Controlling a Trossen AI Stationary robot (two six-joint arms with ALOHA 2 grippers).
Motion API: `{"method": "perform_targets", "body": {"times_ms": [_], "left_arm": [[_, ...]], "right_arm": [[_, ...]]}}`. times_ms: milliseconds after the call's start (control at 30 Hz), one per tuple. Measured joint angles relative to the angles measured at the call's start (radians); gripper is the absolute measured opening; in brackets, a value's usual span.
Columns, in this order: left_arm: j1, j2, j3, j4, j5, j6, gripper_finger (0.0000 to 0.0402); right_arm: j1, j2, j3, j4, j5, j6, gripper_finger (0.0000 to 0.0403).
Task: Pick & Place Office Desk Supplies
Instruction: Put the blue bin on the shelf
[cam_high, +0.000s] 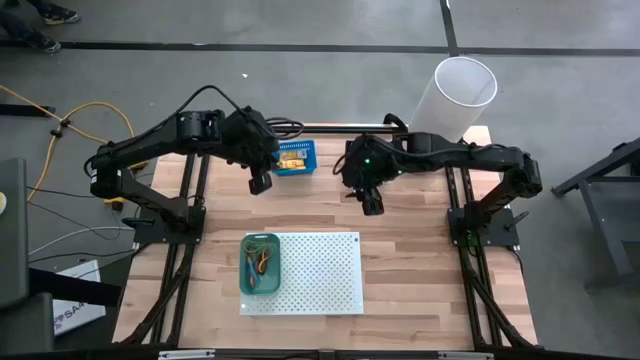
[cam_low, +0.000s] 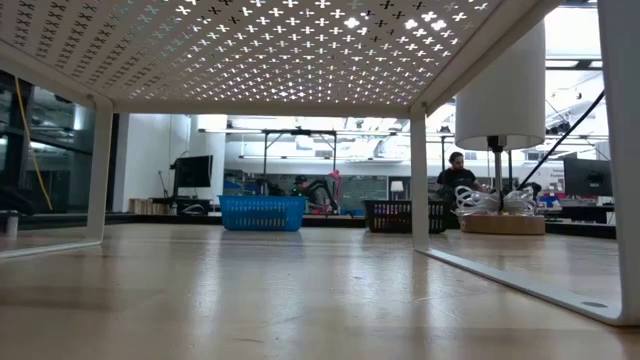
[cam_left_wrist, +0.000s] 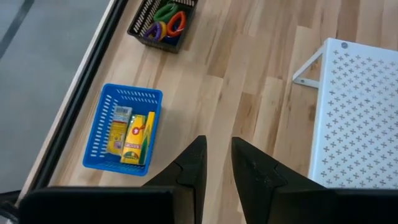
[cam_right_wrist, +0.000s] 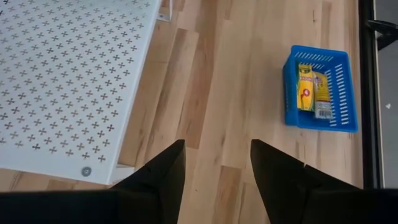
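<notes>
Grippers hang over the far half of the wooden table (cam_high: 400, 260), neither holding anything. Left gripper (cam_high: 260, 183), its two dark fingers (cam_left_wrist: 189, 168) parted by a narrow gap, hovers just beside the small blue slotted plastic bin (cam_high: 295, 158) at the far edge. That bin holds yellow-orange rectangular packets (cam_left_wrist: 137, 138), probably already sorted. Right gripper (cam_high: 372, 203), fingers partly open, hovers near the table's middle, apparently ready to pick. Small black slotted bin (cam_left_wrist: 163, 23) with bright plastic loops (cam_left_wrist: 168, 18) also sits at the far edge. Nearer the front edge, a large white perforated metal board (cam_high: 320, 275) carries a green bin (cam_high: 260, 265) of thin rubber bands (cam_high: 262, 262).
</notes>
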Motion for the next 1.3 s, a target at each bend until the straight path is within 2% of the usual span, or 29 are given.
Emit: {"method": "perform_targets", "body": {"times_ms": [400, 867, 1033, 1300], "left_arm": [[-0.004, 0.0, -0.001, -0.001, 0.0, 0.002, 0.0069], [-0.004, 0.0, -0.001, -0.001, 0.0, 0.002, 0.0069], [-0.002, 0.0, -0.001, 0.002, -0.005, 0.078, 0.0069], [0.075, 0.0, -0.001, 0.046, -0.01, 0.081, 0.007]], "right_arm": [[-0.048, 0.0, 0.0, -0.046, 0.004, 0.0, 0.017], [-0.171, 0.0, 0.0, -0.037, -0.006, -0.007, 0.017], [-0.196, 0.0, 0.0, -0.037, 0.002, -0.008, 0.017], [-0.255, 0.0, 0.0, -0.036, 0.004, -0.008, 0.017]]}}
